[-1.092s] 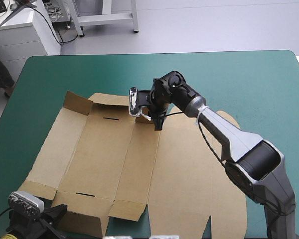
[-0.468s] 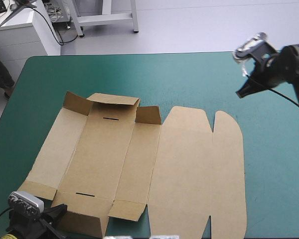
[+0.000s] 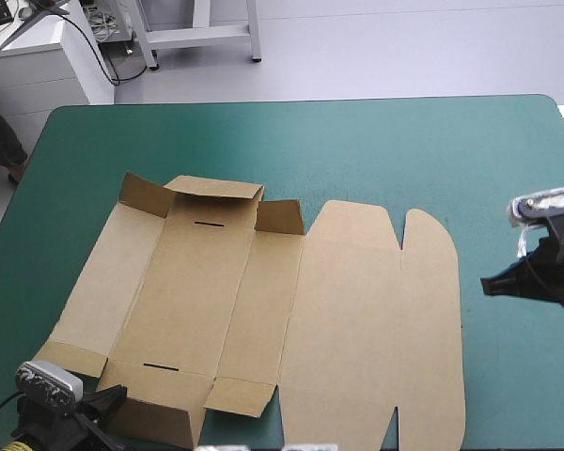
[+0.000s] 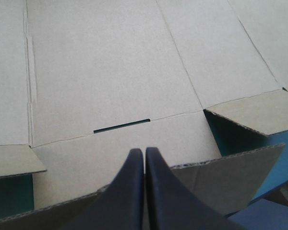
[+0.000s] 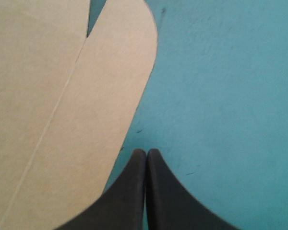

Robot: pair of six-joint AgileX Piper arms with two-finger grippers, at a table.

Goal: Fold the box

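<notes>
I see the teal-green desk point(image 3: 357, 150) carrying the brown box point(image 3: 348, 310), mostly flat, toward the near-left. My right gripper point(image 5: 146, 152) is pinched closed over bare cover just beside its right edge. My left gripper point(image 4: 144, 151), also closed, hangs over its near-left corner.

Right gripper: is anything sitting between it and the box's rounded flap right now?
Nothing visible. The right gripper, fingers shut, is above bare teal-green cover, just off the edge of the box; only open cover lies between it and the rounded flap.
</notes>
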